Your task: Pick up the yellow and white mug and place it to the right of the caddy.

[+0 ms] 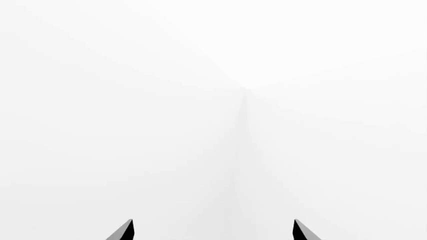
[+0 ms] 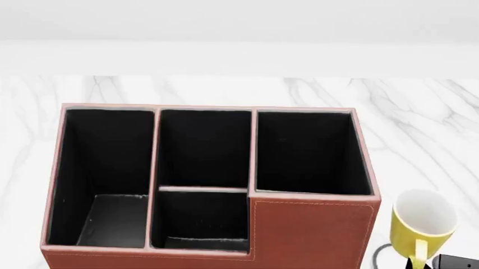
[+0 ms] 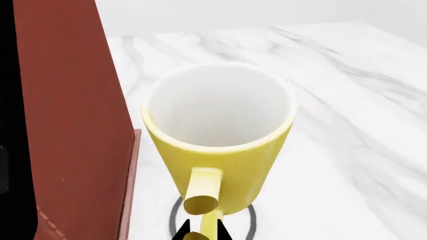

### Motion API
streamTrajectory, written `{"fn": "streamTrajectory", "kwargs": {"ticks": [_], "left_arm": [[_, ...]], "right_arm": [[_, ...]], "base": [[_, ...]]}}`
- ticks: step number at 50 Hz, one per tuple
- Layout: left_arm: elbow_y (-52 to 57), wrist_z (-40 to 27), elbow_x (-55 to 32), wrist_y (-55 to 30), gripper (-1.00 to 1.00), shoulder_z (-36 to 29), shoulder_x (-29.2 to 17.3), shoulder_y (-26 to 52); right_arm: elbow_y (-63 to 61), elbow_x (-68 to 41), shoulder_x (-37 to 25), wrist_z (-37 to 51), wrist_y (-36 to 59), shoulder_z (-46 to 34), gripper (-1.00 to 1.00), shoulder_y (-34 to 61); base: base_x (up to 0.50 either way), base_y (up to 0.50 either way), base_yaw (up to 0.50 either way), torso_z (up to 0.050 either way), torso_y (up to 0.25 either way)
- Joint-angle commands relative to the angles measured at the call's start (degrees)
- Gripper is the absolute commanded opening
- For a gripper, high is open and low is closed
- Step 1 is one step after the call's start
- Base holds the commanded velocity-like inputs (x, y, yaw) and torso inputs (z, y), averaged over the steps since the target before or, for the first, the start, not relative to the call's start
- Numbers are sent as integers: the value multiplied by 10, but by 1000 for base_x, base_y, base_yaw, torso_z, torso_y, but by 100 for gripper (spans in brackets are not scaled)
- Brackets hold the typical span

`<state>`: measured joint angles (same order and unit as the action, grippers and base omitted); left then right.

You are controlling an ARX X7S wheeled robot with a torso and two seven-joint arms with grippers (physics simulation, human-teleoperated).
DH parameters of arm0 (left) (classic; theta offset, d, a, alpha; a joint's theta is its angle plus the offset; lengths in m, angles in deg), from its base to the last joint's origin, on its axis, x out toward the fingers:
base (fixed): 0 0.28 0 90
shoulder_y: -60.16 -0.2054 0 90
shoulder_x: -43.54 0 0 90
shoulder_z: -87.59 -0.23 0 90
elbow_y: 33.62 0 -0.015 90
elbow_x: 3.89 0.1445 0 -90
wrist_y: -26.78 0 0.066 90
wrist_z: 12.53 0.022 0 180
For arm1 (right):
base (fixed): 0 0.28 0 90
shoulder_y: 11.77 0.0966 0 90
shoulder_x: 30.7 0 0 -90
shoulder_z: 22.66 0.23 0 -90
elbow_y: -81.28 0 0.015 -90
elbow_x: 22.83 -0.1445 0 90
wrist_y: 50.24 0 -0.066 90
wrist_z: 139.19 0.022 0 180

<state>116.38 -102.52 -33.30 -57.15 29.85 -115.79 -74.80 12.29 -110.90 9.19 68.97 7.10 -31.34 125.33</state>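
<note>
Yellow and white mug (image 2: 421, 221) upright just beside the right end of the caddy (image 2: 311, 232), slightly apart from its wall, handle turned toward the camera side. Looks lifted a touch or just at touchdown: a dark ring under its base in the right wrist view, so cannot tell for sure whether resting on the surface or hanging just above it. Right gripper (image 3: 200, 234) clenched on the mug's handle, dark fingers pinching the lower end of the yellow loop. So, judging from this: pick done, spot to the right of the caddy reached, only the set-down (if not already down), the release and the pull-back left. Left gripper (image 1: 213, 231) idle, fingers spread well apart, two dark tips at the frame edge with nothing between them, facing blank white. Caddy itself square on, reddish-brown with pale stitching, black-lined compartments all bare, stepped front toward the robot. Surface (image 2: 419, 106) of white marble with grey veining, running back past the caddy to a pale ledge and a plain white wall behind; bright, even light, no other clutter visible around the mug.
</note>
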Motion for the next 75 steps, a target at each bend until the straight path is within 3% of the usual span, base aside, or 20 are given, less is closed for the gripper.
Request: {"fn": "streamTrajectory", "kwargs": {"ticks": [1, 51, 52, 75], "left_arm": [[0, 0, 1, 0, 100, -1, -1, 0], [0, 0, -3, -2, 100, -1, -6, 0], [0, 0, -2, -2, 100, -1, -6, 0], [0, 0, -1, -2, 100, -2, -5, 0]], "right_arm": [[27, 11, 22, -9, 6, 11, -100, 1], [125, -24, 80, -46, 24, 32, -100, -30], [127, -25, 81, -44, 24, 33, 100, -31], [89, -8, 59, -23, 12, 37, 100, -30]], "base": [[0, 0, 0, 0, 0], [0, 0, 0, 0, 1], [0, 0, 0, 0, 0], [0, 0, 0, 0, 0]]}}
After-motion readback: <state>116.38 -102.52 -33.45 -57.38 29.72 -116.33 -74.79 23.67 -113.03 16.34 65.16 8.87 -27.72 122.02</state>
